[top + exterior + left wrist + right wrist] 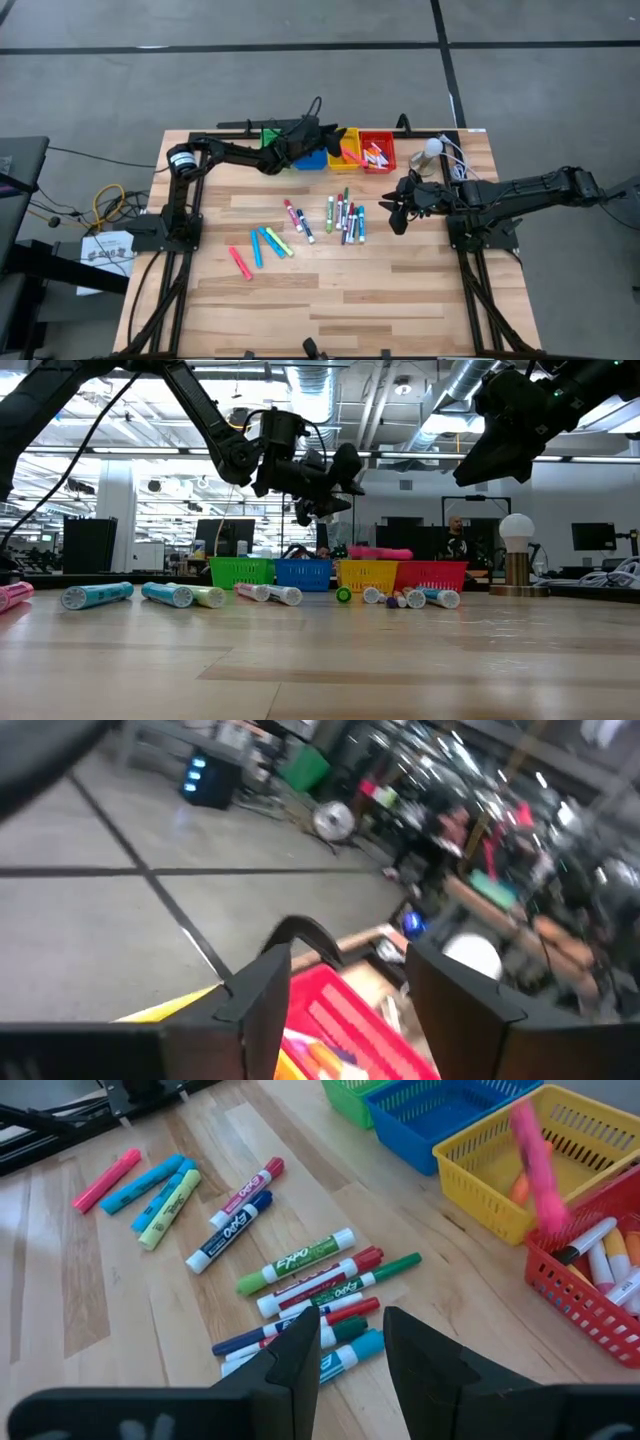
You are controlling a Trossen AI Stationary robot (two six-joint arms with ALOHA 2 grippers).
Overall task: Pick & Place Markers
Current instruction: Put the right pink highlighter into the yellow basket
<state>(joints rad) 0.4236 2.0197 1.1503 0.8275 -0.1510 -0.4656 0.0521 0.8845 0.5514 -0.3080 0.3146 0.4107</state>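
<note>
- high view: right gripper [396, 208], fingers slightly apart and empty, hovers just at 3 o'clock of the marker cluster [345, 216].
- markers' long axes run 12-to-6.
- left gripper [335, 138], fingers parted, sits over the bins [325, 159]; pink marker [535, 1162] above the yellow bin [500, 1155].

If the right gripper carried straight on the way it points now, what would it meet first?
Probably the clustered markers on the table: in the right wrist view, the right gripper looks down at that pile past its parted fingers. Depth is unclear.
</note>
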